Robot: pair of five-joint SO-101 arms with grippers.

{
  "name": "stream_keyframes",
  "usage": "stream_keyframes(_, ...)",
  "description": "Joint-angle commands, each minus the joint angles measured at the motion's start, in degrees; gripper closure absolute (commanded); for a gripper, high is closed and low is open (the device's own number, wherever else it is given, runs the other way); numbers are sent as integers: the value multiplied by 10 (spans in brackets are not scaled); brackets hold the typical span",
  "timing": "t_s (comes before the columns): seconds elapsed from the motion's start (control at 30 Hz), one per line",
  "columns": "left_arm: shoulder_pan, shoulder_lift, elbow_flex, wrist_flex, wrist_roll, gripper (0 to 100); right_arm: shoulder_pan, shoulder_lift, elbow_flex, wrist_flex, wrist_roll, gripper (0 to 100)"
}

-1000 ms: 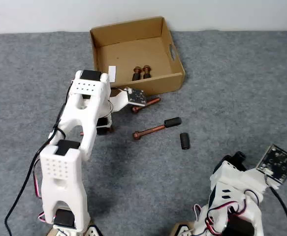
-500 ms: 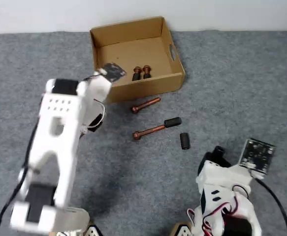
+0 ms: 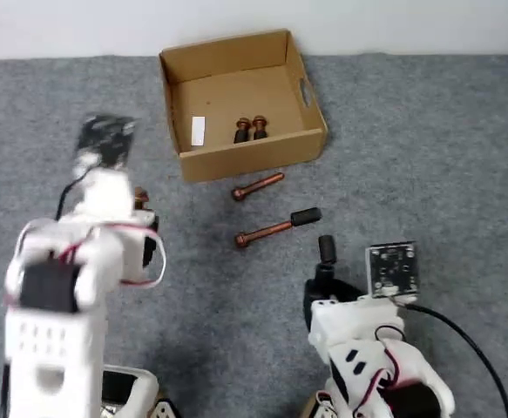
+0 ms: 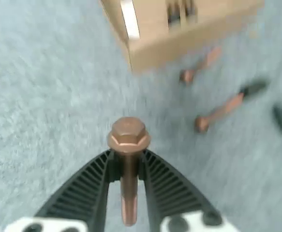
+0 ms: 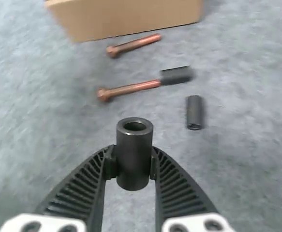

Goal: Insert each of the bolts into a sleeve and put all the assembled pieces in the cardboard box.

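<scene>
Grey carpeted table [image 3: 428, 131]: left gripper [image 4: 128, 157] clamps a copper bolt [image 4: 128, 137]; right gripper [image 5: 132, 153] clamps a black sleeve [image 5: 134, 135]; cardboard box [image 3: 254, 158] beyond.

Metal, cardboard, cloth
The bolt [image 4: 127, 145] is gleaming coppery, the sleeve [image 5: 133, 154] showing matt black, the cardboard box [image 3: 254, 153] dull on fuzzy cloth [image 3: 428, 157]

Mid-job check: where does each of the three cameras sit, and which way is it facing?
High view: fixed overhead, looking down on the cardboard box, left arm and right arm.
Left wrist view: on the left arm, looking along the left gripper, shut on a bolt, toward the box.
Right wrist view: on the right arm, looking along the right gripper, shut on a sleeve, toward the box.
Shared: both wrist views show the bare bolt and the sleeve-tipped bolt lying outside the box.
</scene>
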Motion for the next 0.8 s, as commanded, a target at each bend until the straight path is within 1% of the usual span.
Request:
stream_keyframes(0.0, 7, -145, 71, -83, 21, 995, -44, 5, -16, -15, 7, 989)
stream_keyframes(0.07, 6, -209, 128, -119, 24, 995, -59, 5, -16, -15, 7, 989)
stream_keyframes(0.17, 7, -297, 202, -144, 30, 995, -97, 5, -16, -22, 7, 989)
stream_keyframes(0.23, 7, -346, 236, -150, 70, 995, -133, 6, -14, -22, 7, 989)
stream_keyframes(0.3, 7, -389, 262, -151, 129, 995, -165, 7, -13, -22, 7, 989)
stream_keyframes(0.37, 8, -425, 277, -149, 156, 995, -188, 7, -13, -23, 7, 989)
stream_keyframes(0.47, 44, -476, 291, -147, 164, 995, -220, 7, -9, -31, 9, 989)
stream_keyframes(0.53, 84, -503, 298, -148, 181, 995, -251, 7, -4, -34, 31, 989)
stream_keyframes(0.6, 113, -502, 298, -148, 206, 995, -273, 7, -4, -43, 47, 989)
stream_keyframes(0.67, 134, -497, 297, -149, 234, 995, -283, 7, -2, -44, 49, 989)
stream_keyframes(0.77, 167, -497, 300, -148, 256, 995, -287, 7, -2, -44, 49, 989)
